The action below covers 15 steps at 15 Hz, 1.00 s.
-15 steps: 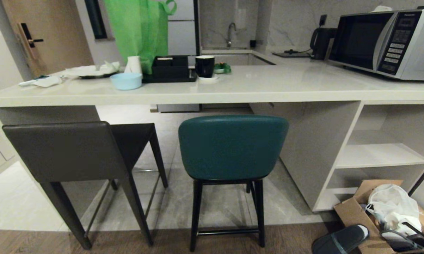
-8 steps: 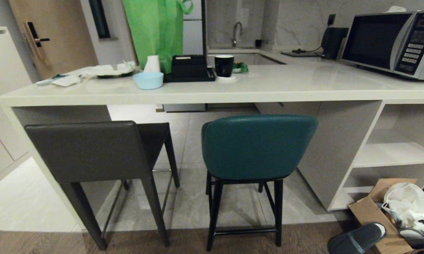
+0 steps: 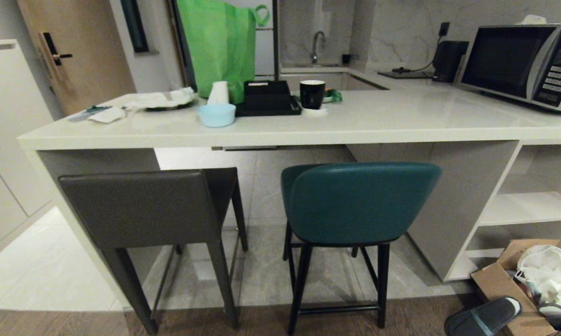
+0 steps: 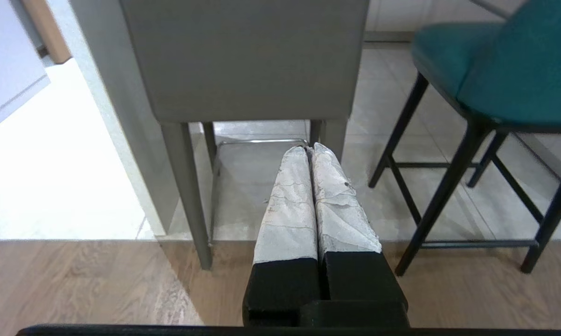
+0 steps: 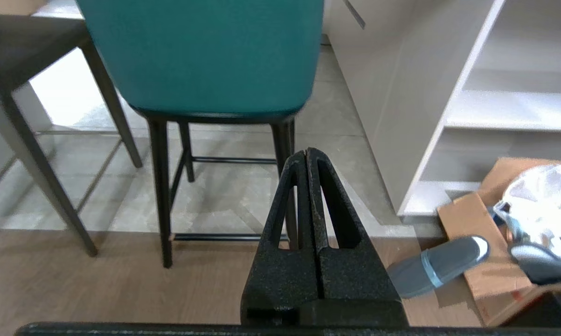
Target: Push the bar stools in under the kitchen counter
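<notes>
Nearest: left tool [image 4: 310,148] fully closed, holding nothing, hanging low behind the grey stool [image 3: 145,210], not touching it. Right tool [image 5: 307,151] also pressed shut and empty, low behind the teal stool [image 3: 359,203], also clear of it. Neither arm shows in the head view.

Floor: wood strip closest, then pale tile under the stools. A slipper [image 3: 483,317] and a cardboard box [image 3: 509,280] with a plastic bag lie at the right, near the open shelves [image 3: 522,210].

Stools: side by side, backs toward the robot, standing out in front of the tabletop [image 3: 308,126] edge. Rear legs sit at the wood strip; front legs on tile. Not pushed in yet.

Change: over the last second the whole head view has shifted, stools and counter sliding right and slightly down in frame, more of the counter's left end showing. That reads as camera and body moving, not the stools. Both tools kept closed.

Meaning: robot seems to be lining up, likely to shove with closed tools; no contact made, task barely begun.

Far: blue bowl [image 3: 216,115], black mug [image 3: 312,94], green bag [image 3: 222,44], microwave [image 3: 518,60] on top.
</notes>
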Available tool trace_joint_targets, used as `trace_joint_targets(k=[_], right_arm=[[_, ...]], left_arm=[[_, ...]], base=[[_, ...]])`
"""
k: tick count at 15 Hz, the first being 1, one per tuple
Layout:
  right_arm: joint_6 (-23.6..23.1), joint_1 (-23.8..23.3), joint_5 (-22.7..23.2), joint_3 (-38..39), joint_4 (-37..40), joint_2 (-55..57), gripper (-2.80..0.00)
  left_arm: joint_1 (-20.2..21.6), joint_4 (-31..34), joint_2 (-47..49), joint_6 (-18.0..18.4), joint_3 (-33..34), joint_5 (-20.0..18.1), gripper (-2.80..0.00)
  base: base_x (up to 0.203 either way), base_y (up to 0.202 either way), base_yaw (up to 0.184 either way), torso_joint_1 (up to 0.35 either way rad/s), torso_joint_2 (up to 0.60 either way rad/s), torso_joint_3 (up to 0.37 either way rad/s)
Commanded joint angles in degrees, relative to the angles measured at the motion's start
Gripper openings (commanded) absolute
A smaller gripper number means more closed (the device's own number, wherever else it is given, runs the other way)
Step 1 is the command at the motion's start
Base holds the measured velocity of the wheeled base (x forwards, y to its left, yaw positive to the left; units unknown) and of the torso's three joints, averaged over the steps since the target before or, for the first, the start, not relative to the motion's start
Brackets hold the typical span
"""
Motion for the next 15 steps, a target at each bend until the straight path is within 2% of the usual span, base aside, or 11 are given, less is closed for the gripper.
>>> trace_joint_targets(k=[1,5,15], right_arm=[[0.0,0.0,0.1,0.0,-0.1,0.1,-2.8],[0.0,0.0,0.1,0.0,-0.1,0.1,-2.8],[0.7,0.0,-0.5,0.0,-0.1,0.1,-2.8]], left_arm=[[-0.1,0.0,0.1,0.0,0.2,0.0,-2.8],[0.0,0.0,0.1,0.0,0.2,0.0,-2.8],[0.0,0.0,0.1,0.0,0.2,0.0,-2.8]], base=[[0.0,0.0,0.0,0.178,-0.45,-0.268],[0.0,0.0,0.0,0.099,-0.23,-0.135],[0.0,0.0,0.0,0.004,-0.01,-0.004]])
